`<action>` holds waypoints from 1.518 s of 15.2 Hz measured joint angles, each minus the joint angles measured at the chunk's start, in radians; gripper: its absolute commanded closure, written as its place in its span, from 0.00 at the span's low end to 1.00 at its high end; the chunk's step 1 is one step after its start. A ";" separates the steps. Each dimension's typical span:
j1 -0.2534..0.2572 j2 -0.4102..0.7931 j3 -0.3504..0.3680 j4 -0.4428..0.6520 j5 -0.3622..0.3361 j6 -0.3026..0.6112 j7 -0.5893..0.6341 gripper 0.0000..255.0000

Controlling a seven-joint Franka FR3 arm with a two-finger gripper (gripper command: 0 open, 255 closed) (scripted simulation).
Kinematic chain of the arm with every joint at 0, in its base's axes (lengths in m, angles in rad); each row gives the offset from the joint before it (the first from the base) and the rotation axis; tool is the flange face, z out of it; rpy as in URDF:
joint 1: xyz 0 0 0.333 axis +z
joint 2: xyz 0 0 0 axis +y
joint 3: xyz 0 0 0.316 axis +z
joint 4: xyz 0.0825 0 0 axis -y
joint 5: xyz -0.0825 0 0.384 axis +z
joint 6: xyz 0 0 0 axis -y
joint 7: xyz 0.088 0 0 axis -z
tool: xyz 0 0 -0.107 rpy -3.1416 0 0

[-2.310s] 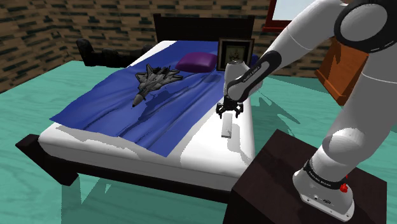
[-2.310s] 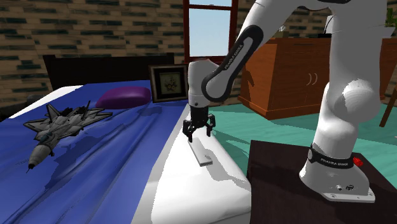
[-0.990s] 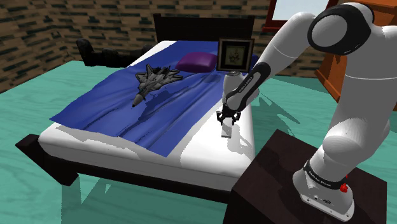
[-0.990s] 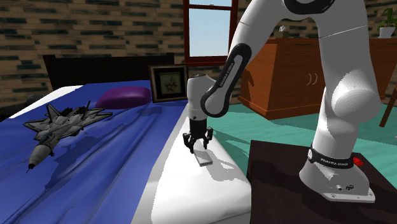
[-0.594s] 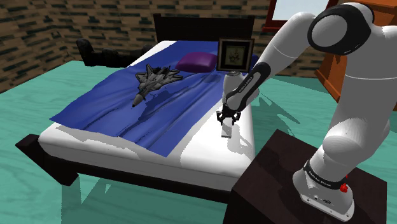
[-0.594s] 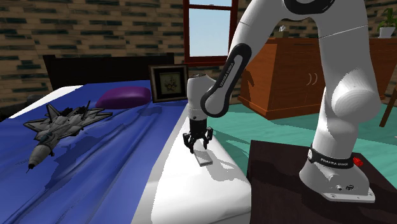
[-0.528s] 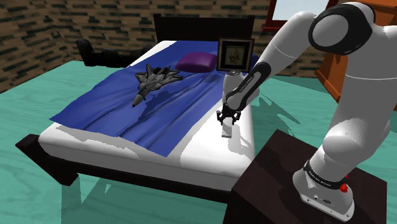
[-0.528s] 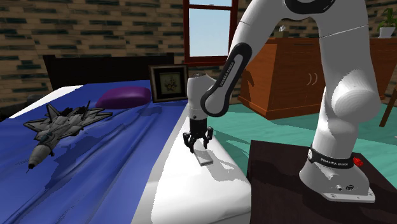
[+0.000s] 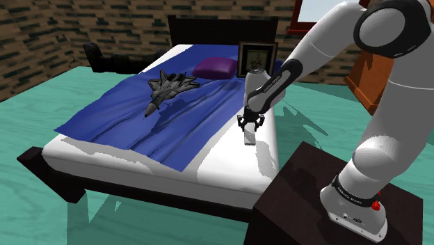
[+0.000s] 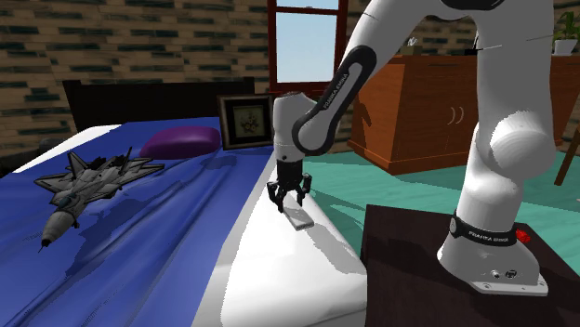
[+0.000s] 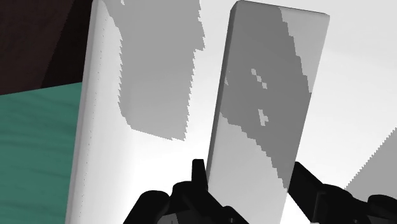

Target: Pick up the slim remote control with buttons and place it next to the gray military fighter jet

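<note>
The slim remote (image 11: 267, 95) is a plain pale grey slab, and my gripper (image 11: 248, 175) is shut on its near end, with a black finger on each long side. The remote (image 9: 249, 137) hangs tilted just above the white edge of the bed (image 9: 229, 167), below my gripper (image 9: 249, 124). In the second exterior view the remote (image 10: 299, 219) slants down from my gripper (image 10: 289, 197). The grey fighter jet (image 9: 165, 87) lies on the blue blanket (image 9: 139, 118), far over toward the shoulder view's left. It is also visible as the jet (image 10: 84, 181) in the second exterior view.
A purple pillow (image 9: 215, 67) and a framed picture (image 9: 257, 57) sit at the head of the bed, just behind my arm. My dark stand (image 9: 306, 202) adjoins the bed's near corner. A wooden dresser (image 10: 437, 111) stands beyond the teal floor.
My fingers have closed on the remote, and the hand has risen a little. The remote has left the bed surface and tilted with it.
</note>
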 measured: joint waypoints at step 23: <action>-0.006 -0.250 0.015 0.063 0.072 -0.310 -0.054 1.00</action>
